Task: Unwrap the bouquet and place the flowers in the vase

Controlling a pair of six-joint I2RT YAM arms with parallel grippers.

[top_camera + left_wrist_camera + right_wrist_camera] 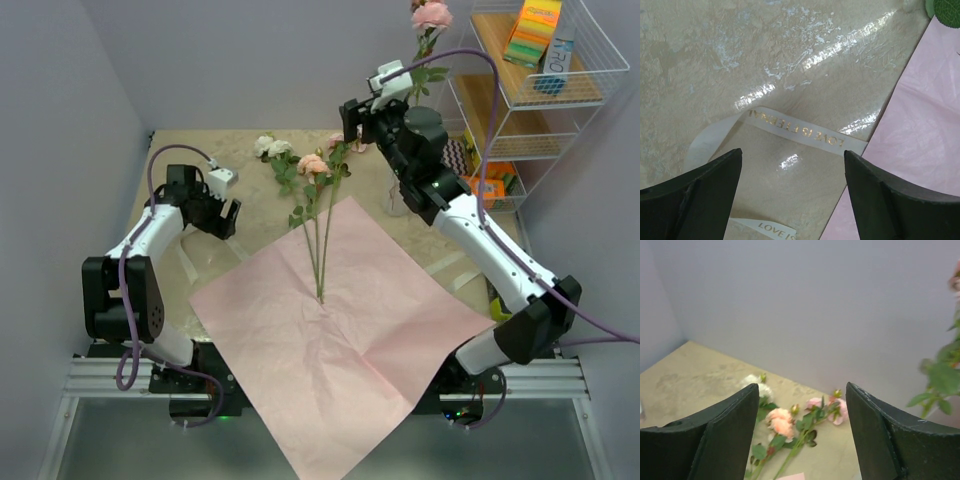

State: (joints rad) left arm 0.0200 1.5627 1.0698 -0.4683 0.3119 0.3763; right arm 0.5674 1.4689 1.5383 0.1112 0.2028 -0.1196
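The top external camera sits high above and behind the arm bases [190, 385] and looks down and forward over the whole tabletop [200, 150], from its near edge to the far wall [280, 60], with the wire rack [540, 120] on its far right corner. The left wrist camera hangs close over the tabletop's left side, facing almost straight down at the ribbon [795, 131] and the left edge of the pink paper [920, 130], both also seen from above. The right wrist camera rides higher and faces nearly level toward the far wall, sharing with the top view the flowers [790, 427] lying near the tabletop's far edge.
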